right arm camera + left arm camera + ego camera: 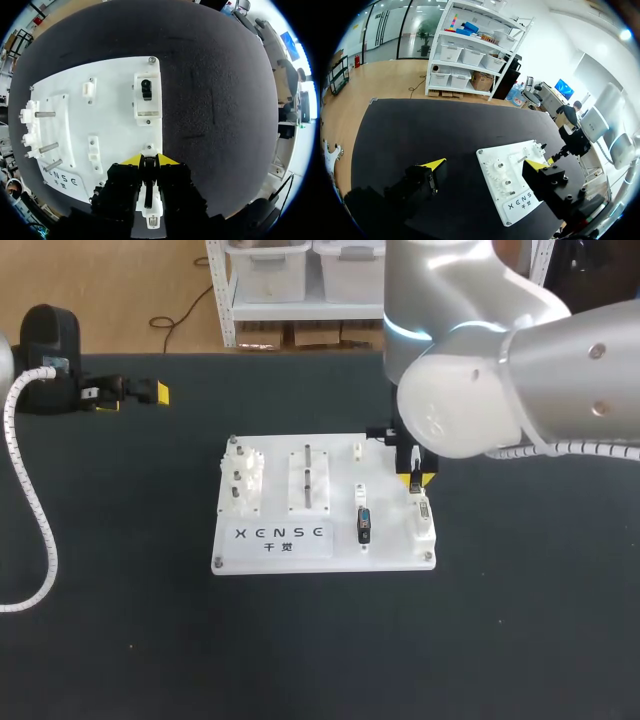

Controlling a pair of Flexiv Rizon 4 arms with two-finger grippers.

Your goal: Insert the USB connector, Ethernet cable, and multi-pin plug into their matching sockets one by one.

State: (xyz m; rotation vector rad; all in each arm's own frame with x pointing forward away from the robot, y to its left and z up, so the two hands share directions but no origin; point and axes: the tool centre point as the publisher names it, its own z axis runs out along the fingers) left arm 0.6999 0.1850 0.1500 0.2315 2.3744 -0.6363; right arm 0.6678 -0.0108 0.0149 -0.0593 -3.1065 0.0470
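The white socket board lies at mid-table. My right gripper hangs over the board's right edge, shut on a slim dark USB connector. The connector's metal end rests at the white socket block under the fingers. A black and blue multi-pin plug sits in the neighbouring block. Ahead of the right gripper, another white block holds a black part; the right arm hides it in the head view. My left gripper is open and empty at the far left.
Short metal pegs stand on the board's left part, and three more on a middle plate. The left arm's white hose trails over the table's left side. Bare black tabletop surrounds the board.
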